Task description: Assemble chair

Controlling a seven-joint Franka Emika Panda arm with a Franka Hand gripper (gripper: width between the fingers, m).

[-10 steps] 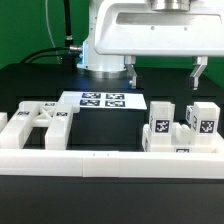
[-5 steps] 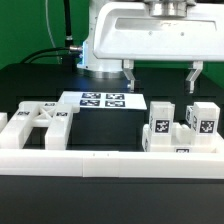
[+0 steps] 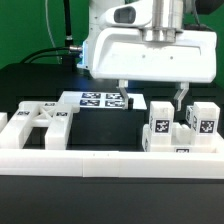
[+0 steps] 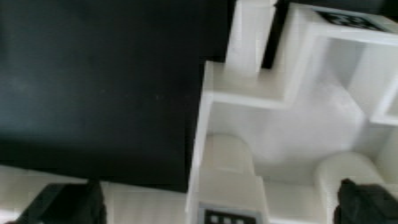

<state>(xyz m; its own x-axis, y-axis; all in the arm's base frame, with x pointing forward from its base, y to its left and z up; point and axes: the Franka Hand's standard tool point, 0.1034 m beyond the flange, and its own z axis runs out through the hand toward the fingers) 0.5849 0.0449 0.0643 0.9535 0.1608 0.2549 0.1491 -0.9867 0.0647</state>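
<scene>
Wrist view shows chair pieces [image 4: 302,110] blurred, cropped beneath gripper [image 4: 214,203].

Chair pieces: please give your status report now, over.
Fingers open, holding nothing. Hovering above the chair pieces on the exterior view's right. No obstacle seen beneath.
</scene>
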